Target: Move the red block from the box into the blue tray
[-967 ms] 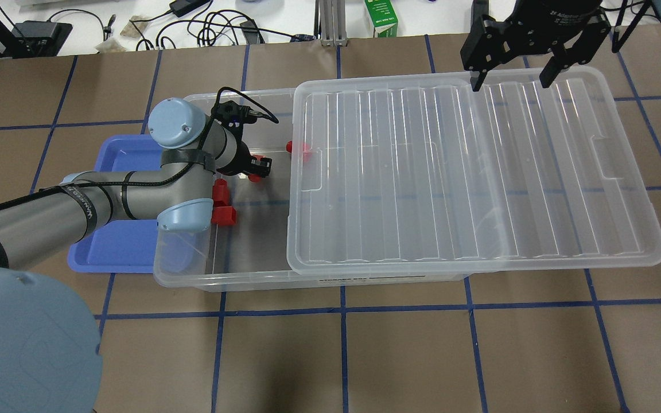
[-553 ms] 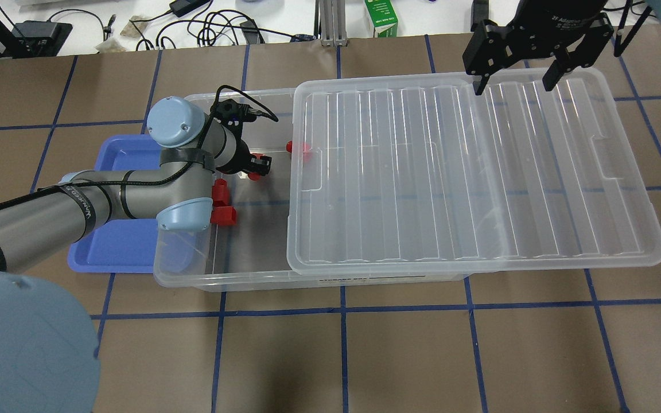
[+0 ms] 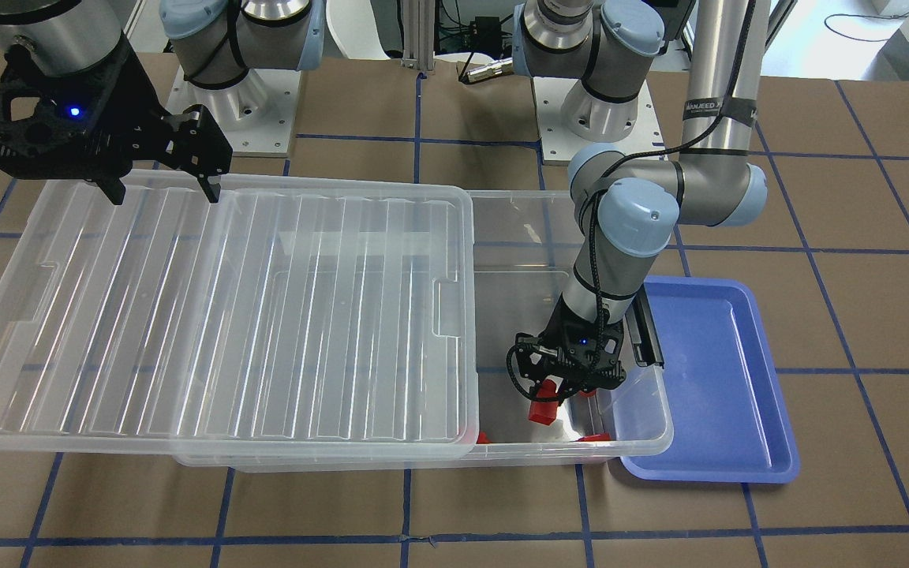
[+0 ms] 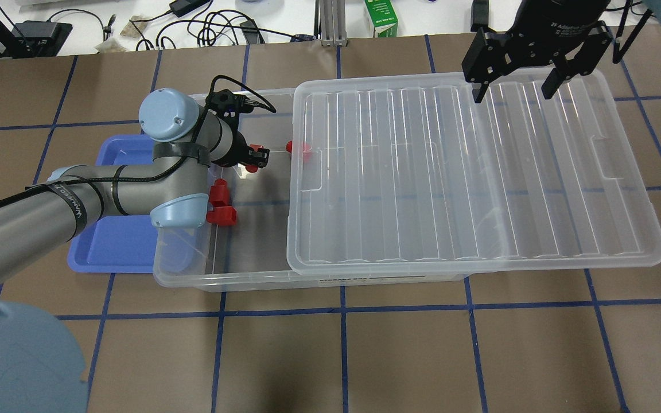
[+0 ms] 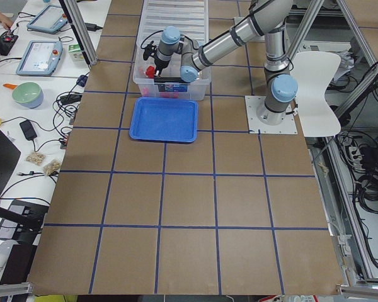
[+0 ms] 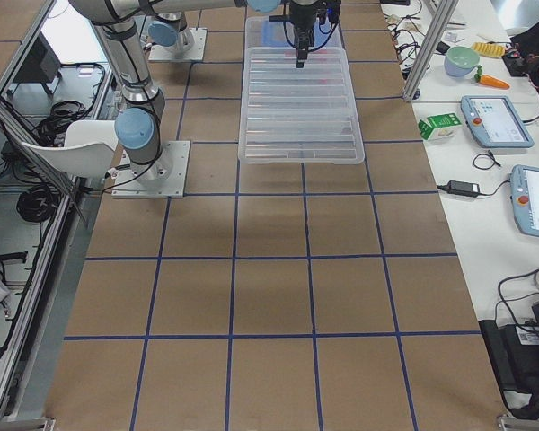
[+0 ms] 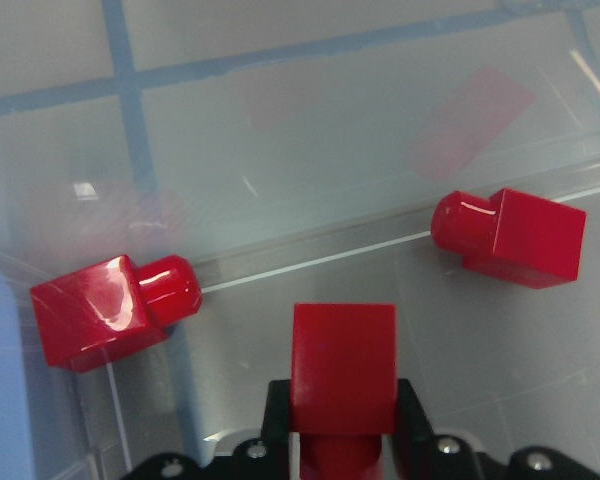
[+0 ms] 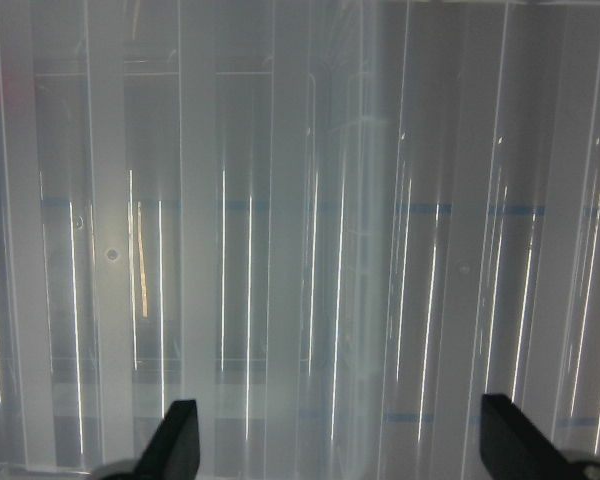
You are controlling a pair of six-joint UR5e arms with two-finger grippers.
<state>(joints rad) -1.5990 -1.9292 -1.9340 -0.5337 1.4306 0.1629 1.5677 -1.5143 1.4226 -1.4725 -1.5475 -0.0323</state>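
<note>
My left gripper (image 4: pixel 253 156) is inside the open end of the clear box (image 4: pixel 221 282) and is shut on a red block (image 7: pixel 343 368). The block hangs below the fingers in the front view (image 3: pixel 543 409). Two more red blocks (image 4: pixel 220 202) lie on the box floor beside the wrist, and another (image 4: pixel 303 149) lies at the lid's edge. The blue tray (image 4: pixel 113 248) lies against the box's short end, partly under my left arm. My right gripper (image 4: pixel 511 92) is open and empty above the far edge of the clear lid (image 4: pixel 468 172).
The ribbed lid (image 3: pixel 210 315) lies shifted sideways over most of the box and overhangs its right end. A black latch bar (image 3: pixel 648 339) sits on the box end beside the tray (image 3: pixel 719 394). Cables and a green carton (image 4: pixel 381 17) lie beyond the table's far edge.
My left gripper has moved up a little inside the box, with the red block still in it. The right gripper has hardly moved.
</note>
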